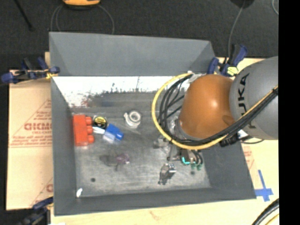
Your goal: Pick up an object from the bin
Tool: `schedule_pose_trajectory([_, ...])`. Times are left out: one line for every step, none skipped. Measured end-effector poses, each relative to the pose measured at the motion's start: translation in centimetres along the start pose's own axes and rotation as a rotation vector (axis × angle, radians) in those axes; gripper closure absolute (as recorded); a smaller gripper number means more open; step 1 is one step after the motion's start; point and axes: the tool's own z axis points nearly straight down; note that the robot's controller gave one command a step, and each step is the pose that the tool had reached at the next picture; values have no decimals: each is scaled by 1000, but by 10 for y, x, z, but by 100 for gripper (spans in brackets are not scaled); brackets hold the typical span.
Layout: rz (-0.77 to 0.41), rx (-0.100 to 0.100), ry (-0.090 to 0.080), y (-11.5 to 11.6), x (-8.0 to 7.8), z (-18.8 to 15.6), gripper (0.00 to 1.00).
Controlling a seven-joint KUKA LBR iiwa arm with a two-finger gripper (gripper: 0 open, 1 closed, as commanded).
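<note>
- Step in hand, as judged: descent towards a pick. The claw (165, 172) sits low over the floor of the grey metal bin (131, 60), lower centre-right of the frame, beneath the arm's orange wrist cover.
- Claw state: how far it stands open cannot be told, as the wrist and cables crowd it. Nothing is seen in its hold. Whether it touches the floor cannot be told.
- Object location: no object lies directly under the claw. Nearest is a dark purplish-grey soft-looking lump (117, 159), to its left, apart from it.
- Further left, in the left-centre of the frame, a cluster: a red-orange plastic block (81, 130), a small black-and-yellow round piece (99, 122) and a blue-and-white plastic piece (110, 135). A white ring-shaped piece (133, 118) lies alone, near the upper centre.
- Advice: shift left until centred over the lump, straddle it squarely, then close. Closing at the present spot would likely catch only bare floor.
- Risk: the lump looks low and limp, so a shallow descent may slip off it.
</note>
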Motion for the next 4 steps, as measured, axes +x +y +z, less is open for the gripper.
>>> schedule_pose_trajectory([-43,0,-11,40,-95,58,0])
schedule_pose_trajectory([-327,3,-14,85,-87,110,0])
schedule_pose_trajectory([-323,0,-22,86,-89,108,100])
schedule_pose_trajectory([-315,2,-18,80,-96,-32,100])
